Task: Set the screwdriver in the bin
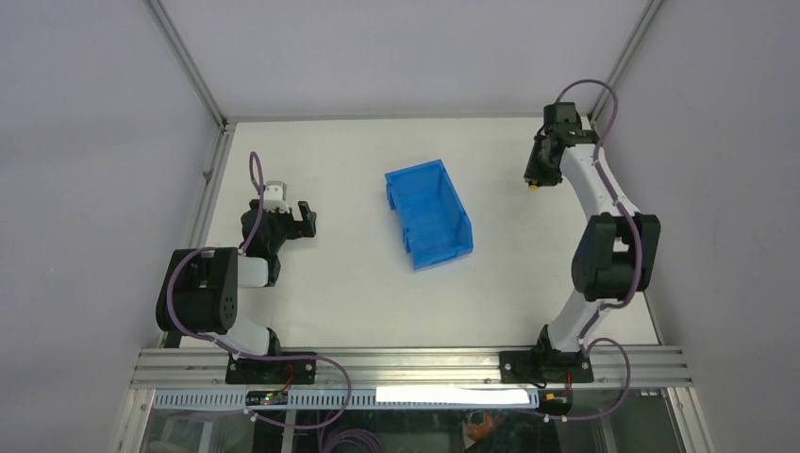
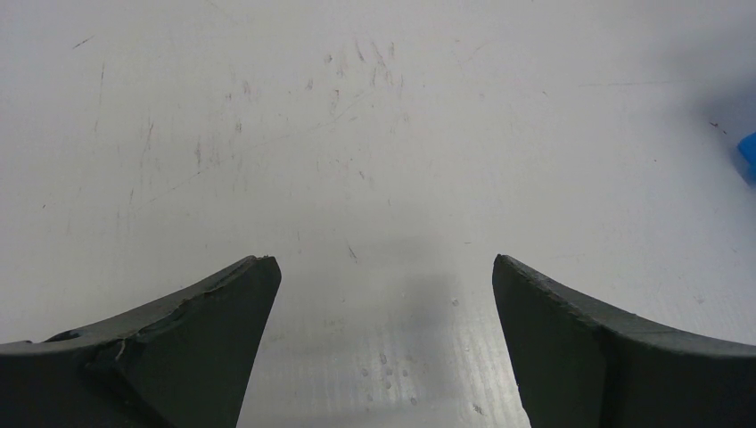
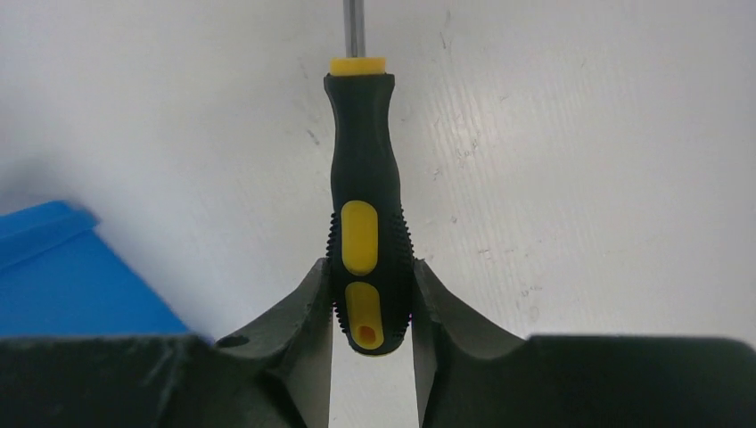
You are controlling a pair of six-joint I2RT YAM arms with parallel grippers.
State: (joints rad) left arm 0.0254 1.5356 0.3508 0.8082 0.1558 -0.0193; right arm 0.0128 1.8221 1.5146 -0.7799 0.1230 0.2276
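The screwdriver (image 3: 361,160) has a black-and-yellow handle and a thin metal shaft that runs out of the top of the right wrist view. My right gripper (image 3: 370,267) is shut on the butt end of its handle. In the top view this gripper (image 1: 535,176) is at the far right of the table, right of the blue bin (image 1: 426,212), with only a yellow tip of the screwdriver (image 1: 534,187) showing below it. A corner of the bin shows at the left of the right wrist view (image 3: 62,276). My left gripper (image 1: 304,219) is open and empty, left of the bin.
The white table (image 1: 358,283) is scratched and has metal rails along its left and near edges. The enclosure's grey walls stand close behind and beside both arms. In the left wrist view the open fingers (image 2: 214,330) frame bare table, with a sliver of the bin (image 2: 747,159) at the right edge.
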